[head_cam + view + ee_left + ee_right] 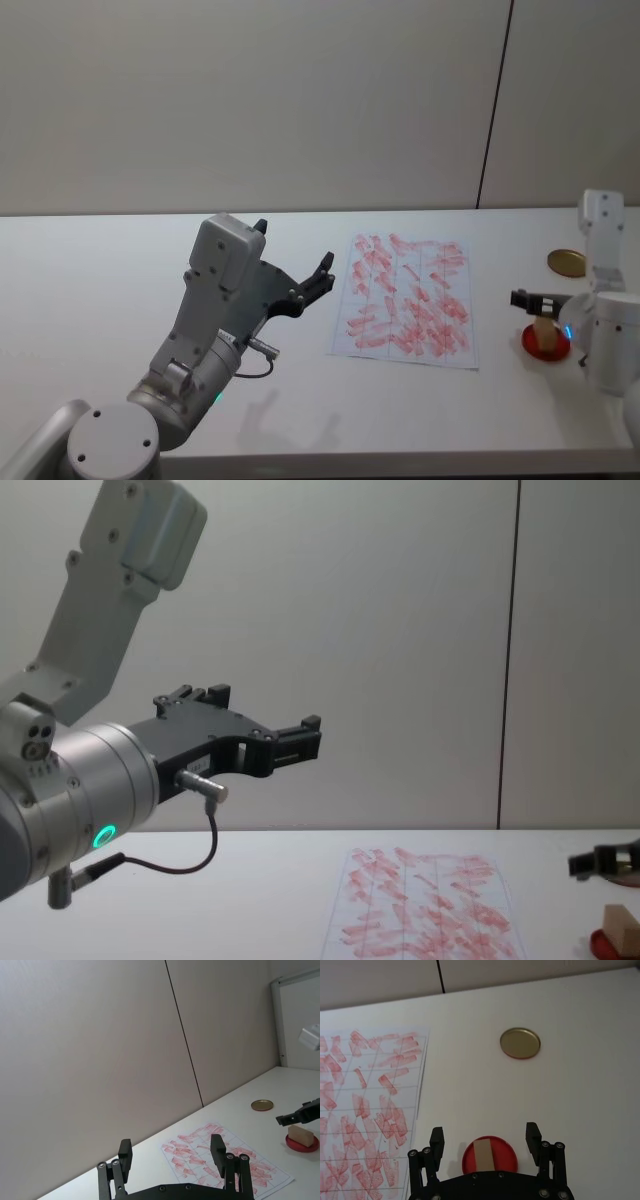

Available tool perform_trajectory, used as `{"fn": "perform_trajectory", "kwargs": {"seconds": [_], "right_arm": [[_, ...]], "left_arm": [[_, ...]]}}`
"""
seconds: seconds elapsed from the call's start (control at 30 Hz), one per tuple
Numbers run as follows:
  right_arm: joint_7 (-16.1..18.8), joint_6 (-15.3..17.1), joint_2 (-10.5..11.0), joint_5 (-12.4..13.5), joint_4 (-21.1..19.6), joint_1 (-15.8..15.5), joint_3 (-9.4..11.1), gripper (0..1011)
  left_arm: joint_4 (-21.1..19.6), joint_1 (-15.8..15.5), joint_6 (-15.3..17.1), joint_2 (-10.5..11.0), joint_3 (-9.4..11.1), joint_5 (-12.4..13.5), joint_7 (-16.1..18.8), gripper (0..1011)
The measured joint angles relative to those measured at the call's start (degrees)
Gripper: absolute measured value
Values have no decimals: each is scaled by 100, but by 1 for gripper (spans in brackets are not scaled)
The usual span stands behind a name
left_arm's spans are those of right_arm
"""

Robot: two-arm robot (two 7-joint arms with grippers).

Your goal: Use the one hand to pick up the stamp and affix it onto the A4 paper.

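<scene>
1. The stamp, a small tan wood block, stands on the red dish at lower right of the head view, on the white worktop.
2. In the right wrist view the stamp sits at bottom centre, in line w/ the gap between the right gripper fingers; no contact visible.
3. Right gripper hovers just above/beside the stamp in the head view, fingers apart, nothing held.
4. Chest view: stamp at lower right corner, w/ the right gripper tip above and slightly left of it, clear of the block.
5. The A4 paper, covered in red smudged marks, lies flat at centre of the head view, left of the dish, not touching it.
6. A brass-coloured disc lies upper right of the dish, apart from it.
7. Left gripper is raised above the worktop, left of the paper, fingers apart, empty.
</scene>
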Motion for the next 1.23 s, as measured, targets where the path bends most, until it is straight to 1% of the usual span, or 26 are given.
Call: {"fn": "perform_trajectory", "kwargs": {"seconds": [0.03,0.07,0.13,0.17,0.27,0.33,0.37,0.4,0.47,0.5,0.6,0.7,0.83,0.9,0.93,1.03,1.07,1.13,1.23], "right_arm": [[16,-11,2,-10,-47,-23,1,1001],[49,-38,10,-28,-211,-106,4,1001],[93,-77,19,-53,-357,-179,6,1001],[136,-118,30,-73,-525,-269,10,1001],[210,-197,47,-108,-735,-390,18,1001],[324,-328,74,-164,-1029,-562,26,1001],[324,-328,74,-164,-1029,-562,26,1001],[379,-397,89,-191,-1176,-658,32,1001],[442,-489,104,-221,-1305,-742,39,1001],[503,-579,123,-249,-1448,-842,47,1001],[588,-713,149,-287,-1625,-974,57,1001],[751,-998,201,-354,-1916,-1209,82,1001],[880,-1257,240,-403,-2113,-1385,104,1001],[974,-1450,276,-434,-2265,-1534,126,1001],[1046,-1606,303,-455,-2366,-1635,142,1001],[1136,-1817,337,-480,-2481,-1765,165,1001],[1207,-1984,361,-494,-2560,-1851,181,1001],[1267,-2135,387,-506,-2644,-1947,200,1001],[1422,-2532,451,-527,-2819,-2168,247,1001]], "left_arm": [[0,0,0,0,0,0,0,993],[0,0,0,0,0,0,0,993],[0,0,0,0,0,0,0,993],[0,0,0,0,0,0,0,993],[0,0,0,0,0,0,0,993],[0,0,0,0,0,0,0,993],[0,0,0,0,0,0,0,993],[0,0,0,0,0,0,0,993],[0,0,0,0,0,0,0,993],[0,0,0,0,0,0,0,993],[0,0,0,0,0,0,0,993],[0,0,0,0,0,0,0,993],[0,0,0,0,0,0,0,993],[0,0,0,0,0,0,0,993],[0,0,0,0,0,0,0,993],[0,0,0,0,0,0,0,993],[0,0,0,0,0,0,0,993],[0,0,0,0,0,0,0,993],[0,0,0,0,0,0,0,993]]}}
